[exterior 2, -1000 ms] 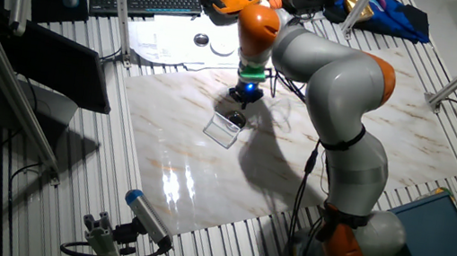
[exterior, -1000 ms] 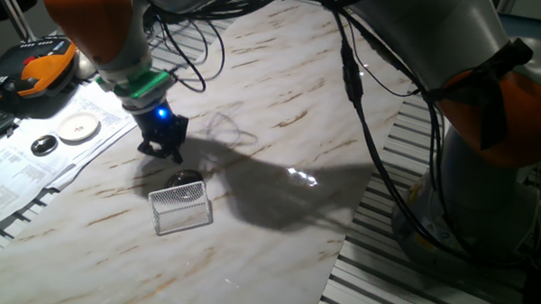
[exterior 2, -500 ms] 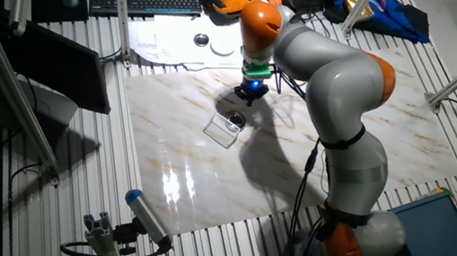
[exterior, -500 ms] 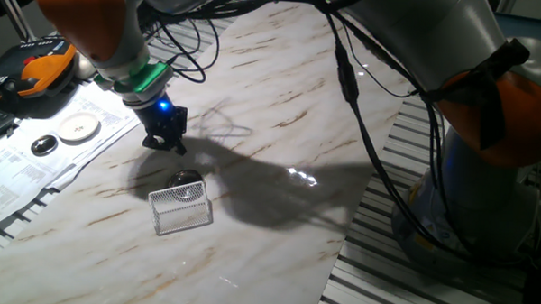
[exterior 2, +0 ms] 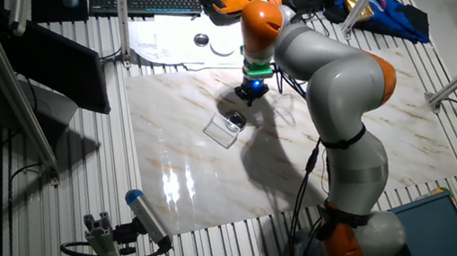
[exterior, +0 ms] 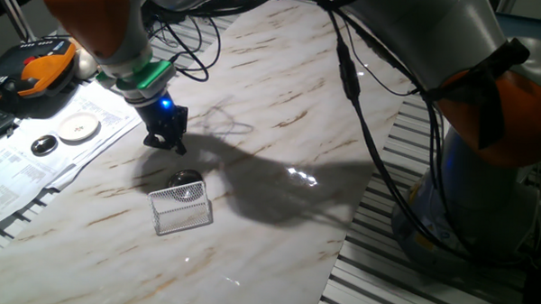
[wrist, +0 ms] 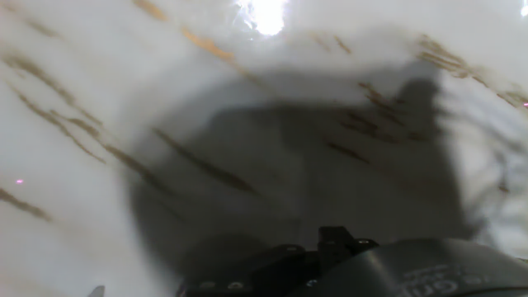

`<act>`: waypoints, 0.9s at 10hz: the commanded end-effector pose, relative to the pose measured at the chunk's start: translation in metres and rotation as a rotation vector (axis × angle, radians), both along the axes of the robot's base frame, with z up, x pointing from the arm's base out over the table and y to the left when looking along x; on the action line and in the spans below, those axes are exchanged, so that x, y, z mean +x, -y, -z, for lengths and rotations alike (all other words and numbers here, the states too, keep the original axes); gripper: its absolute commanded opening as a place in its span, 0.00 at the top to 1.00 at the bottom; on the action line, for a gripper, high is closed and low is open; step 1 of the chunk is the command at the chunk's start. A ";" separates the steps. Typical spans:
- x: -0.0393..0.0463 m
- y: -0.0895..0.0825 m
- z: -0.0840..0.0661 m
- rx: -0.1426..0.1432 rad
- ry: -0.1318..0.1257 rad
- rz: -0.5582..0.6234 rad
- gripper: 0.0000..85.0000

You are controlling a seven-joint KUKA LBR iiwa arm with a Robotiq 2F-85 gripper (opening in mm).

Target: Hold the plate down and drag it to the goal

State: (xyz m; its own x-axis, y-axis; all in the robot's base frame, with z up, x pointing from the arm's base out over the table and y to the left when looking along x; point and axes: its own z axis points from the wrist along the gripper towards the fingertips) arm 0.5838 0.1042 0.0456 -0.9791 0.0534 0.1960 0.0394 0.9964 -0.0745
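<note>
Gripper fingers: together, tips dark and small in both fixed views, hand view blurred, showing only shadowed marble table. Gripper above table, apart from plate. Plate touches far edge of goal, partly hidden behind mesh outline

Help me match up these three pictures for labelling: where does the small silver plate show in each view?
One fixed view: the plate lies left of centre on the marble table, touching the far edge of the mesh goal, below the gripper.
The other fixed view: the plate sits in the upper middle, just below the gripper.
Hand view: not in it; only shadowed marble shows.
Shared landmark: the goal beside the plate, in both fixed views.
</note>
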 end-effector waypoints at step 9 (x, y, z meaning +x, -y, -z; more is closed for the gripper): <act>-0.0244 -0.008 0.006 0.050 -0.012 0.013 1.00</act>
State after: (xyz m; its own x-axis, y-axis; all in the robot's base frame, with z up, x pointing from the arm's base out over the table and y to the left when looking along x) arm 0.5589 0.1127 0.0396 -0.9761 0.0571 0.2098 0.0530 0.9983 -0.0251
